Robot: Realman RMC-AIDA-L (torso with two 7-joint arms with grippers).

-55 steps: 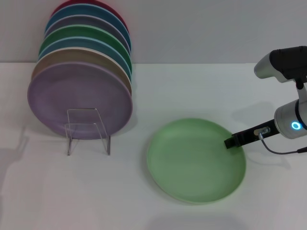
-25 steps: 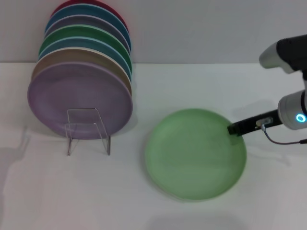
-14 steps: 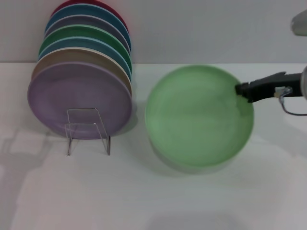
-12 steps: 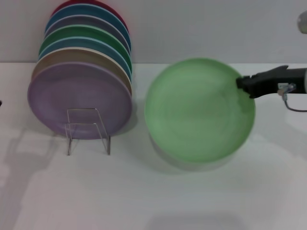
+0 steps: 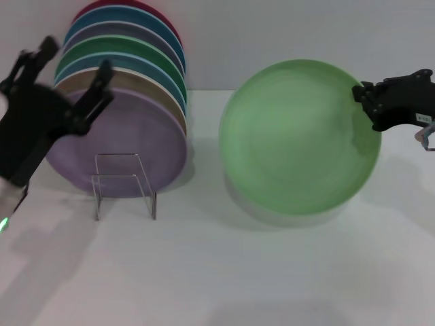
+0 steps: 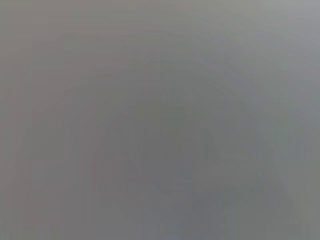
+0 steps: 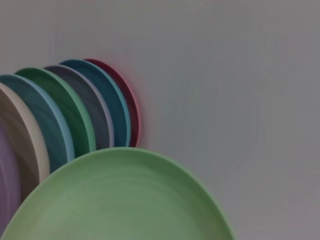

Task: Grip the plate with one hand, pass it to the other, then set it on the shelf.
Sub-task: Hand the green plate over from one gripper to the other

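Pale mint-green round plastic plate [image 5: 299, 136] held off the white desk [image 5: 224, 272], tilted up so its face shows to the head camera, shadow on the desk beneath it. Right end effector [image 5: 367, 102], black, clamped on the plate's rim at the edge farthest from the metal wire plate rack [image 5: 125, 185]. Plate is well apart from the rack, to its right side. Rack carries a row of upright plates; lilac-purple plate [image 5: 119, 142] at the front, tan, blue, green, grey, teal and red ones behind. Left end effector [image 5: 71, 85], black, fingers spread apart, holding nothing, raised in front of the racked plates. Right wrist view: mint plate [image 7: 117, 200] close, racked plates beyond. Left wrist view: plain grey only.
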